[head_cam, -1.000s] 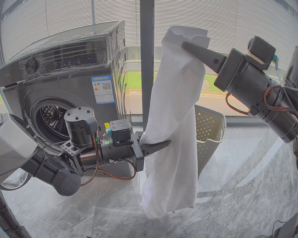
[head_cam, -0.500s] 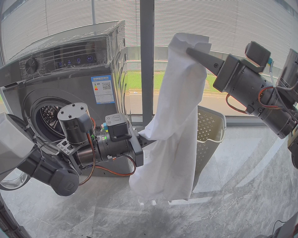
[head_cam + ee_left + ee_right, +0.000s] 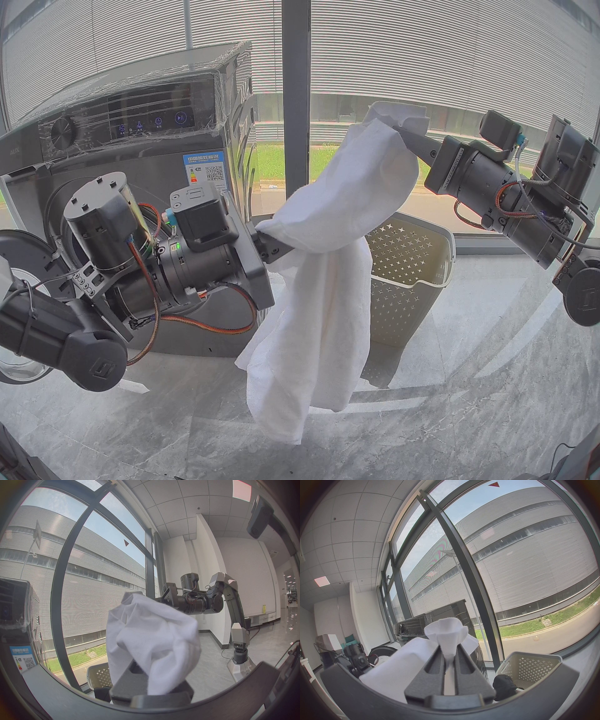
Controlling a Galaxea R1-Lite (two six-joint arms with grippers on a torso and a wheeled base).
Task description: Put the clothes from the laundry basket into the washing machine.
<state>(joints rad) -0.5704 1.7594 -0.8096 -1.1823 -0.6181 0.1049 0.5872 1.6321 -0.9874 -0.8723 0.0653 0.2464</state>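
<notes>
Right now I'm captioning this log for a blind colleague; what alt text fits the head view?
A white cloth hangs between two robot arms: the right claw is shut on its top end, the left claw on its middle. Behind, a washing machine stands at the left and a laundry basket on the grey floor.

White limp fabric garment (image 3: 325,262): top corner pinched between right fingers (image 3: 420,145), middle bunched in left fingers (image 3: 270,244), tail hanging below. Beige perforated plastic laundry basket (image 3: 409,275) upright beneath right fingers. Grey washing machine (image 3: 144,119) behind left fingers.
</notes>
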